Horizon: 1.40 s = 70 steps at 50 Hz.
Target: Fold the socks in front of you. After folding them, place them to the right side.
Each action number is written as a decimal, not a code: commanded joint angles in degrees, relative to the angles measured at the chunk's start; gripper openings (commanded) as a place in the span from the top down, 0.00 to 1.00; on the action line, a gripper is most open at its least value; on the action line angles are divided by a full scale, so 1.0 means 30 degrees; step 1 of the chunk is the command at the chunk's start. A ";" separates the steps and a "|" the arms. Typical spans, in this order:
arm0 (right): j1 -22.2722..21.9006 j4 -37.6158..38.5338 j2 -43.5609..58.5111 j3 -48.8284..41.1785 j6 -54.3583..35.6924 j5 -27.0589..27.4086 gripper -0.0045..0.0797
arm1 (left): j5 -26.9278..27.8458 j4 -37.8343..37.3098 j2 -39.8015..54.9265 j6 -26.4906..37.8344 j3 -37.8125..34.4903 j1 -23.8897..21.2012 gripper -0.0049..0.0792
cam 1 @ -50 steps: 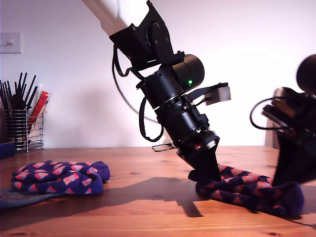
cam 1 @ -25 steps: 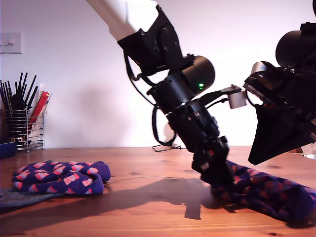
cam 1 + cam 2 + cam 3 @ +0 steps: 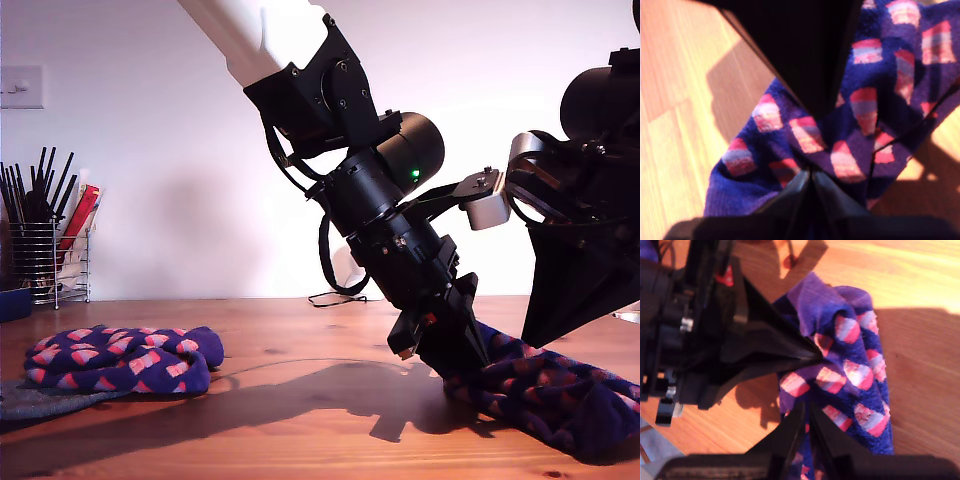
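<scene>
A navy-purple sock (image 3: 560, 390) with red-pink checks lies bunched on the wooden table at the exterior view's right. My first gripper (image 3: 460, 365), on the middle arm, is shut on its near end; the first wrist view shows the closed tips (image 3: 810, 175) pinching the checked knit (image 3: 865, 100). My second gripper (image 3: 530, 342) comes down from the exterior view's right and is shut on the same sock (image 3: 855, 365), its tips (image 3: 805, 407) close beside the first gripper. At the exterior view's left, another checked sock (image 3: 120, 358) lies folded on a grey-blue sock (image 3: 40, 402).
A wire holder (image 3: 40, 265) of dark utensils stands at the back on the exterior view's left, beside a blue container (image 3: 12, 302). A thin cable (image 3: 335, 296) lies at the table's back edge. Bare wood (image 3: 300, 420) runs between the two sock heaps.
The first gripper has dragged the sock toward the exterior view's right and tilted further. The second gripper rose from the table, then came back down onto the sock.
</scene>
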 commanded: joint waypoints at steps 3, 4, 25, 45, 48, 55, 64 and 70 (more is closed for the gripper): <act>0.0036 -0.0007 -0.0117 -0.0219 -0.0073 -0.0211 0.96 | -0.0095 -0.0015 0.1071 0.0073 -0.0561 -0.0226 0.97; 0.0029 -0.0007 -0.0117 -0.0219 -0.0109 -0.0321 0.96 | -0.0095 -0.0015 0.0954 0.0073 -0.0561 -0.0197 0.97; -0.0087 -0.0444 -0.1100 -0.0204 -0.1122 -0.2302 0.96 | 0.0000 -0.0138 0.0109 -0.0138 -0.0554 0.0874 0.97; -0.0160 -0.0372 -0.1770 -0.0204 -0.1115 -0.2259 0.96 | 0.0889 -0.0328 -0.2018 -0.1756 -0.0554 0.1384 0.97; -0.0168 -0.0211 -0.1770 -0.0204 -0.1115 -0.2215 0.96 | 0.0874 -0.0408 -0.2317 -0.1967 -0.0554 0.1384 0.97; -0.0168 0.0284 -0.1763 -0.0211 -0.1115 -0.2062 0.96 | 0.0743 -0.0823 -0.3031 -0.2317 -0.0554 0.1661 0.97; -0.0168 0.1013 -0.1690 -0.0211 -0.1107 -0.1268 0.96 | -0.0277 -0.2004 -0.3599 -0.4211 -0.0554 0.2433 0.97; -0.0168 0.1537 -0.1676 -0.0211 -0.1107 -0.1100 0.96 | -0.0342 -0.2973 -0.3796 -0.5705 -0.0554 0.3140 0.97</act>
